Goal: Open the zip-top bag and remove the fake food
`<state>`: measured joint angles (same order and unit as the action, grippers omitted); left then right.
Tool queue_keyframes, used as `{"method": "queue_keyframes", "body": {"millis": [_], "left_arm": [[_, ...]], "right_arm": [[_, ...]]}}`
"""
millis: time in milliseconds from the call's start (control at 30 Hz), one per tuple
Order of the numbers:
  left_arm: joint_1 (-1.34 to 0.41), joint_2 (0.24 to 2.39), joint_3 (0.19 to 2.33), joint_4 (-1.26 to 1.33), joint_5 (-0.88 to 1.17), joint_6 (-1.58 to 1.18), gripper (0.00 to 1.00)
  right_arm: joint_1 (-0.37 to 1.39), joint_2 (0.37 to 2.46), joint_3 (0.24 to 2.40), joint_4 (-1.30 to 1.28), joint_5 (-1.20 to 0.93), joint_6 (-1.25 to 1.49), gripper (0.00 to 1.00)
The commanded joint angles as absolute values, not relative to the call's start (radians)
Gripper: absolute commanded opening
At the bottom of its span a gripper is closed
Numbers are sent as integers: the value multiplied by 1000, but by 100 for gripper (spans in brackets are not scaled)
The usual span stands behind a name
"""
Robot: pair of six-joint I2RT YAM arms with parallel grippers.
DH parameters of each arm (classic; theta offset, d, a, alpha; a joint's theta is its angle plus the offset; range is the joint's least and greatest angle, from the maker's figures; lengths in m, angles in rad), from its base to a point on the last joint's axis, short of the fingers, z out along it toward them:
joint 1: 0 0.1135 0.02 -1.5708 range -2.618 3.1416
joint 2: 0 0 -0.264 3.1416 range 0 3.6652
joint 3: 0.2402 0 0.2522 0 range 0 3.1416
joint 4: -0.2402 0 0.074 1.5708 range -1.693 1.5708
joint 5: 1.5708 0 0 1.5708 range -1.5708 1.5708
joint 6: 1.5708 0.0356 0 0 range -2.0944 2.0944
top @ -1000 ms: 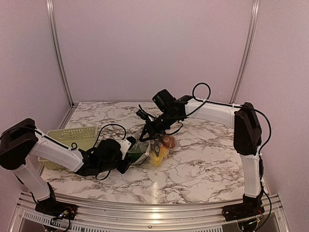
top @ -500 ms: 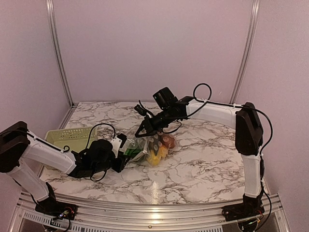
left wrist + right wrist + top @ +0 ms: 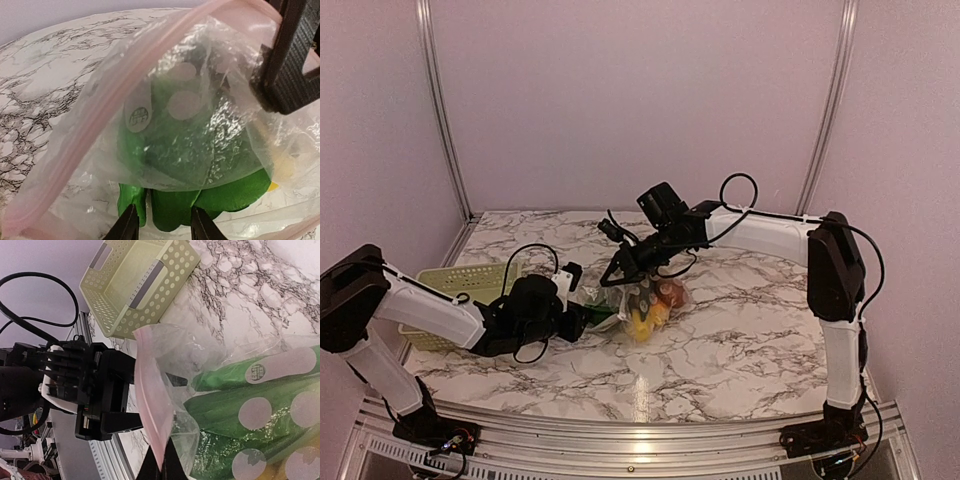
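Observation:
The clear zip-top bag [image 3: 650, 297] lies mid-table, its mouth facing left. My right gripper [image 3: 619, 268] is shut on its pink zip strip [image 3: 150, 410] and holds that edge up; its fingers [image 3: 290, 60] show in the left wrist view. My left gripper [image 3: 582, 312] is in the bag mouth, its jaws part open at the tip of the green leafy vegetable [image 3: 175, 210], which lies partly under the plastic [image 3: 240, 410]. Yellow [image 3: 642, 322] and orange-brown [image 3: 668, 293] pieces lie deeper in the bag.
A pale green basket [image 3: 460, 285] stands at the left edge of the table, behind the left arm; it also shows in the right wrist view [image 3: 135, 285]. The left arm's black wrist [image 3: 95, 385] sits just left of the bag mouth.
My left wrist drew back to the left, then rose a little, still at the bag mouth. My right gripper lifted the zip edge slightly.

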<state>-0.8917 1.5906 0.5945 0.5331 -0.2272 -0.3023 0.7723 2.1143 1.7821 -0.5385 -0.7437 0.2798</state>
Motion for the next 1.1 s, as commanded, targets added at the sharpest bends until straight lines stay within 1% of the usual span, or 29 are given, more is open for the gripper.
{"method": "queue_keyframes", "body": {"millis": [0,100,233,433,633,900,933,1000,1067], "left_arm": [[-889,1532,648,518,-143,-276,35],[-882,1557,688,454,-174,-278,35],[-853,1648,726,370,-234,-351,32],[-846,1756,735,333,-235,-403,33],[-846,1840,740,323,-180,-405,39],[-851,1907,717,354,-79,-343,52],[-853,1909,715,367,-56,-332,49],[-869,1882,698,401,-39,-307,36],[-882,1837,676,435,-20,-289,27]], "right_arm": [[781,2127,1787,-568,-748,264,0],[783,2130,1790,-564,-746,271,0],[782,2118,1782,-550,-743,285,0],[783,2114,1749,-542,-735,298,0],[782,2135,1742,-537,-717,309,0],[783,2164,1747,-515,-692,335,0],[782,2167,1746,-515,-687,337,0],[783,2169,1741,-515,-674,338,0],[782,2168,1733,-511,-663,339,0]]}}
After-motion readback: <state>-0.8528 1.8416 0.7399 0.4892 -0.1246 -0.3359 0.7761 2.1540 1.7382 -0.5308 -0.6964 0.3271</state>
